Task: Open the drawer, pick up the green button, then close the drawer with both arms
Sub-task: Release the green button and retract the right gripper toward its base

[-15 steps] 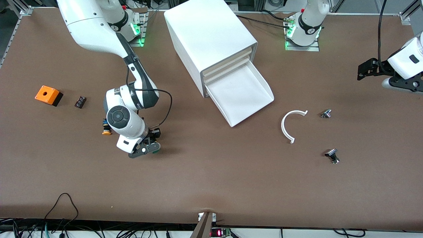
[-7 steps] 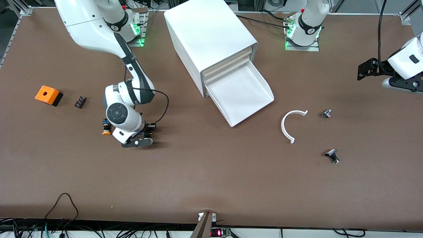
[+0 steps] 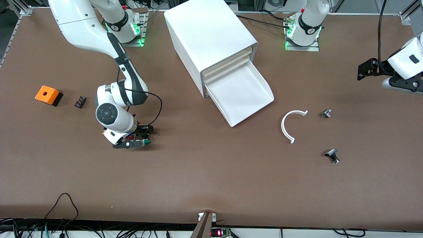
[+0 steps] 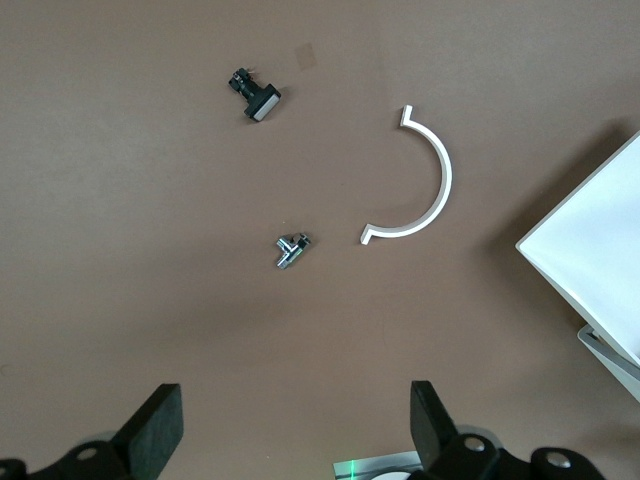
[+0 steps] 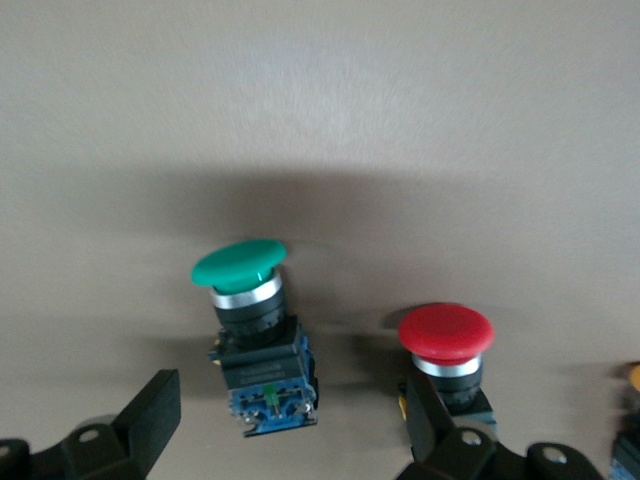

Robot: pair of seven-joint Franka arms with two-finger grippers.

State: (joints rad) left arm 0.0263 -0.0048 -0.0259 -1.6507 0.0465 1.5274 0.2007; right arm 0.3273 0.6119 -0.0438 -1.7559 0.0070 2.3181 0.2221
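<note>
The lowest drawer [image 3: 243, 94] of the white cabinet [image 3: 211, 36] is pulled out and shows nothing inside. The green-capped button [image 5: 250, 300] lies on the table near the right arm's end, and its green cap shows beside the gripper in the front view [image 3: 146, 141]. My right gripper [image 3: 134, 140] is low over it. In the right wrist view the right gripper [image 5: 290, 430] is open, with a finger on each side of the button's blue body and a gap at both. My left gripper [image 3: 365, 70] waits open at the left arm's end, and the left wrist view shows it [image 4: 295, 430] empty.
A red-capped button [image 5: 447, 333] stands right beside the green one, against one right finger. A yellow cap [image 5: 632, 375] shows at the edge. An orange box [image 3: 48, 95] and a small black part [image 3: 80, 101] lie nearby. A white curved piece [image 3: 302, 113] and two metal parts [image 3: 326, 113] [image 3: 332, 155] lie by the drawer.
The right arm has moved toward its own end of the table, and its gripper now sits beside the red and yellow buttons. The left arm and the drawer have not moved.
</note>
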